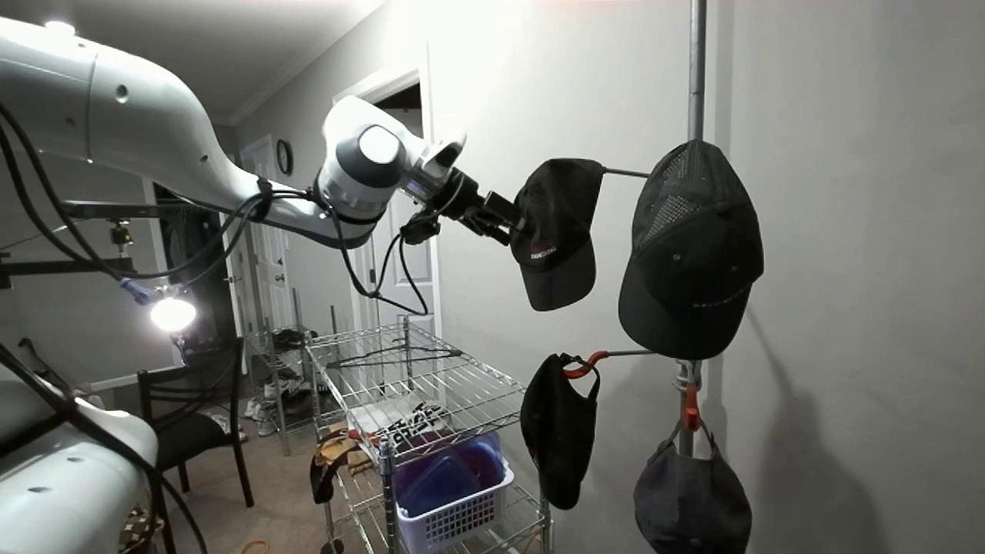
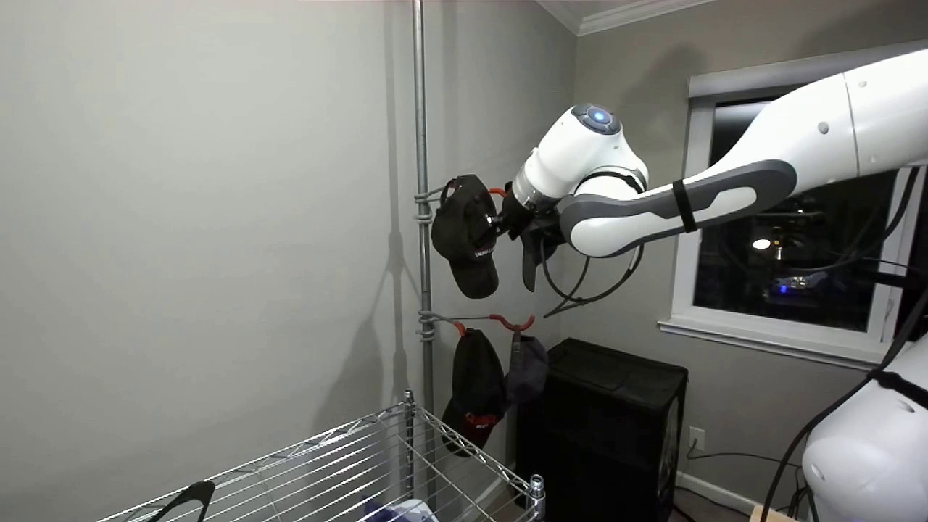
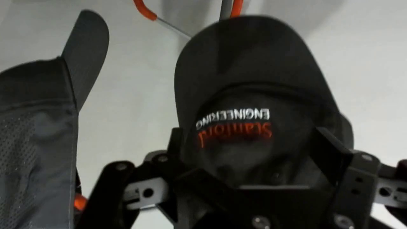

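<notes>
There are four dark curved-brim cloth caps (image 1: 565,211) (one of them mesh-panelled), one slim grey metal pole (image 2: 421,130), one pale lattice-sided plastic basket (image 1: 458,523), one black slat-backed chair (image 1: 188,440) and one white-framed glass window (image 2: 768,293).

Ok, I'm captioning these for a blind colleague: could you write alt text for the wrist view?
An open black gripper at the bottom frames a black cap bearing upside-down "Stanford ENGINEERING" lettering; whether they touch is hard to tell. At left is a second dark cap with a mesh panel, and orange hook ends show against a pale wall.
</notes>
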Tool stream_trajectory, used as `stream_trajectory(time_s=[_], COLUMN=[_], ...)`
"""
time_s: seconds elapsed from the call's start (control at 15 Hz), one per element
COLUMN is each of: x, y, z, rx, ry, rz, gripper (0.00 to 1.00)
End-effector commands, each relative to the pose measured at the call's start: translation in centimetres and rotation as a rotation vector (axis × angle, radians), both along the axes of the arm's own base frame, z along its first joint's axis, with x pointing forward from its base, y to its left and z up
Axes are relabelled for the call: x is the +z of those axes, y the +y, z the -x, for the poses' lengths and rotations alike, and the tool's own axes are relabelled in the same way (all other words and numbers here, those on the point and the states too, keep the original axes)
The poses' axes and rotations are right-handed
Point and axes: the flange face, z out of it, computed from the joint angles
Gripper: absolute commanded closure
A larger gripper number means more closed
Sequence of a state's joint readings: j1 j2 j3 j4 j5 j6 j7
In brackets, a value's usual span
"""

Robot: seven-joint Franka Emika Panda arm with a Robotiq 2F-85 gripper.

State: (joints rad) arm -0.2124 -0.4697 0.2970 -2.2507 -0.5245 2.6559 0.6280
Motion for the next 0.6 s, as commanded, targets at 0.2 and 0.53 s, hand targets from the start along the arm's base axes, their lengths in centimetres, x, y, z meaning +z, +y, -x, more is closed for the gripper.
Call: stream_trajectory(time_s=[0.2,0.53], x=[5.3,5.2], y=[-3.0,-3.4], z=[-1.2,-2.8], rx=[0.036,0.076], ry=[-0.225,-0.236], rz=[-0.034,-0.063], gripper=[0.0,0.0])
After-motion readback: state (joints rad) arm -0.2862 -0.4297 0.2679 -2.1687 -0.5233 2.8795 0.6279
